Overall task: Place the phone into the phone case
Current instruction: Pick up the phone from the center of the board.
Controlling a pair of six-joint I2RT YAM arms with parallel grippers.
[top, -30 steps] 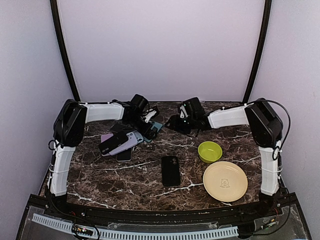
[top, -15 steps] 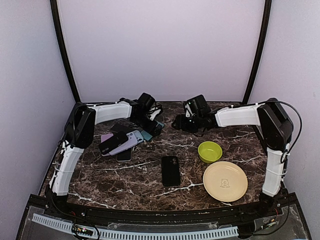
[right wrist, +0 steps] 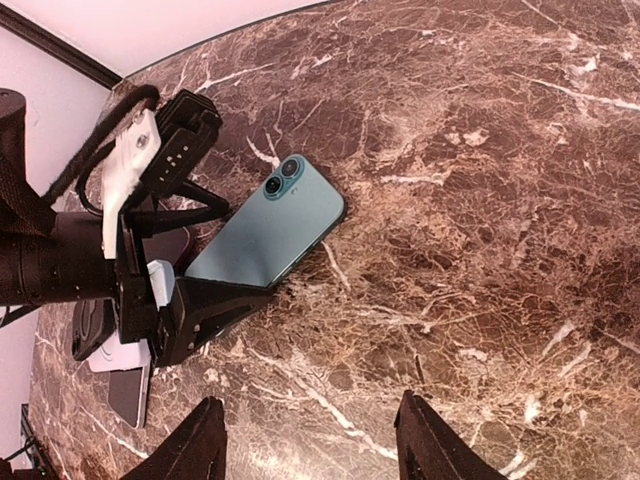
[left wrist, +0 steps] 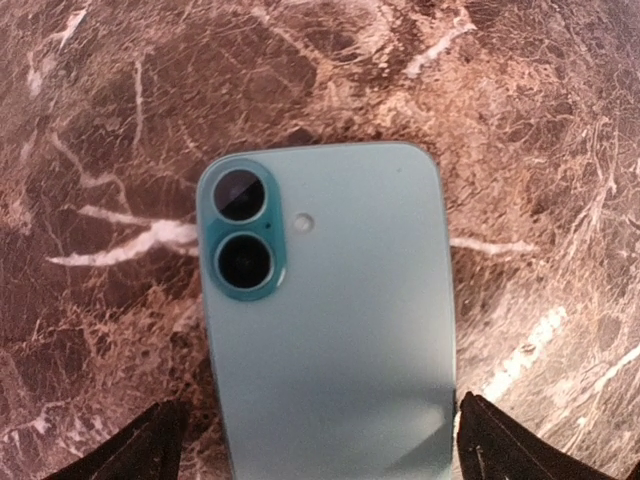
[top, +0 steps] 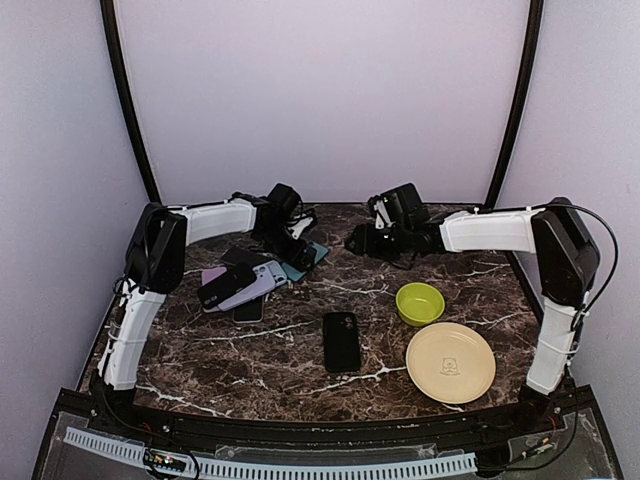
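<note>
A teal phone (left wrist: 330, 320) lies back up on the marble table, its two camera lenses at the far end. It also shows in the right wrist view (right wrist: 270, 235) and the top view (top: 310, 255). My left gripper (left wrist: 315, 445) is open and straddles the phone's near end; the right finger is close to the phone's edge and the left finger stands apart from it. A black phone case (top: 341, 341) lies flat at the table's middle front. My right gripper (right wrist: 315, 450) is open and empty, hovering over bare marble to the right of the teal phone.
A pile of phones and cases (top: 240, 285), purple, black and pink, lies at the left. A green bowl (top: 420, 302) and a yellow plate (top: 450, 362) sit at the front right. The back wall is close behind both grippers.
Both arms have shifted: the right gripper has moved a little right and back. The left gripper has stayed at the teal phone's end. The black case has not moved.
</note>
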